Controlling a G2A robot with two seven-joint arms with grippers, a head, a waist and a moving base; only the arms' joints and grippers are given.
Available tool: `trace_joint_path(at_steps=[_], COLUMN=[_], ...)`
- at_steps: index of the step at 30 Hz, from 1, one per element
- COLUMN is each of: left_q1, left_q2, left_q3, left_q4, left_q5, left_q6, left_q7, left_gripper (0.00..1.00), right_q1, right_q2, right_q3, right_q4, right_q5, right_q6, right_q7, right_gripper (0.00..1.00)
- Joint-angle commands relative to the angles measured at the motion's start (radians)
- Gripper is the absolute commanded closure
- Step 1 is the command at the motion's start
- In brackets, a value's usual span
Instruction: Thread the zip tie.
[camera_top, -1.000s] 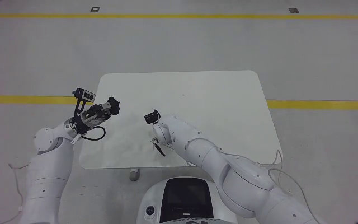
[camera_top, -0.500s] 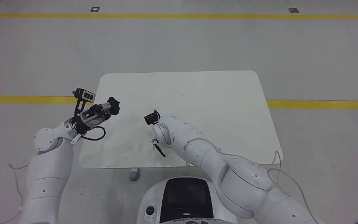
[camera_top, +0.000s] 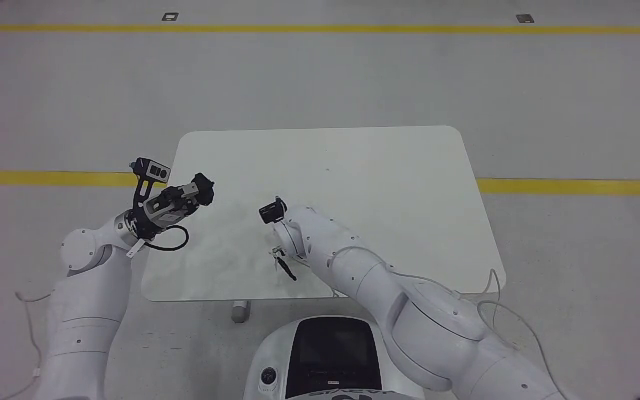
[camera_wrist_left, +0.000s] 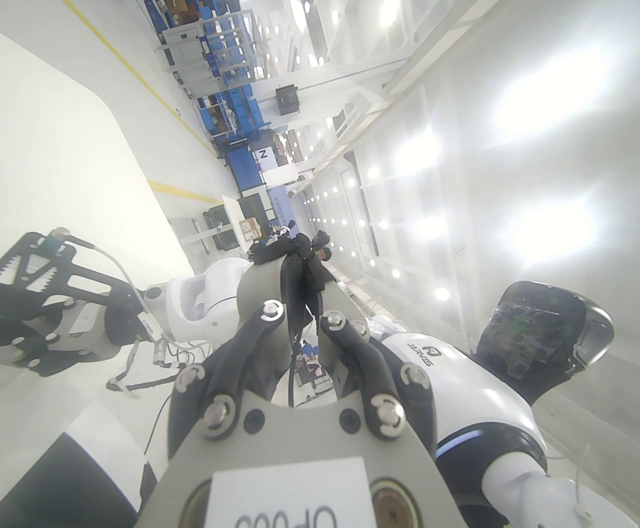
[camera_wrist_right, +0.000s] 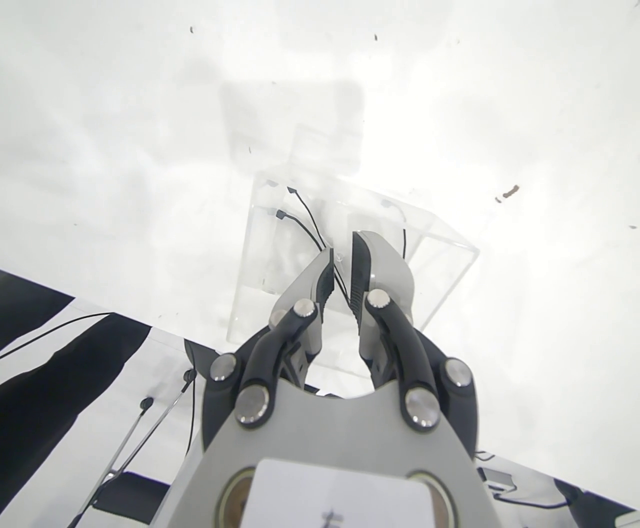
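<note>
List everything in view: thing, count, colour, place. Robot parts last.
table: one, white, rounded corners, under both arms.
clear box: one, transparent, on the table near its robot-side edge, directly below the right gripper.
black strands: at least two, thin, with small heads, at the box, rising into that gripper's gap; possibly zip ties.
floor lines: two, yellow, on the grey floor beyond and beside the table.
left gripper: one, grey and black, above the table's left side, shut on a black item I cannot identify.
right gripper: one, grey with black pads, narrowly open over the box.
</note>
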Motion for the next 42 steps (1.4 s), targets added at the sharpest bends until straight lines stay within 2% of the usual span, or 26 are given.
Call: trace_joint_path(at_steps=[1, 13, 20, 32, 42], left_q1=[0.000, 0.000, 0.000, 0.000, 0.000], left_q2=[0.000, 0.000, 0.000, 0.000, 0.000], left_q3=[0.000, 0.000, 0.000, 0.000, 0.000], left_q4=[0.000, 0.000, 0.000, 0.000, 0.000], left_q5=[0.000, 0.000, 0.000, 0.000, 0.000], left_q6=[0.000, 0.000, 0.000, 0.000, 0.000], left_q7=[0.000, 0.000, 0.000, 0.000, 0.000], left_gripper=[1.00, 1.00, 1.00, 1.00, 1.00], right_q1=[0.001, 0.005, 0.008, 0.017, 0.010], right_q2=[-0.002, -0.014, -0.021, -0.028, -0.030], right_q3=[0.003, 0.016, 0.023, 0.040, 0.051], right_q4=[0.005, 0.031, 0.043, 0.052, 0.058], right_q5=[-0.002, -0.014, -0.024, -0.034, -0.047], right_q6=[-0.001, -0.015, -0.009, -0.024, -0.036], right_q7=[-0.001, -0.001, -0.007, -0.011, -0.012], right_gripper=[0.87, 0.85, 0.91, 0.83, 0.84])
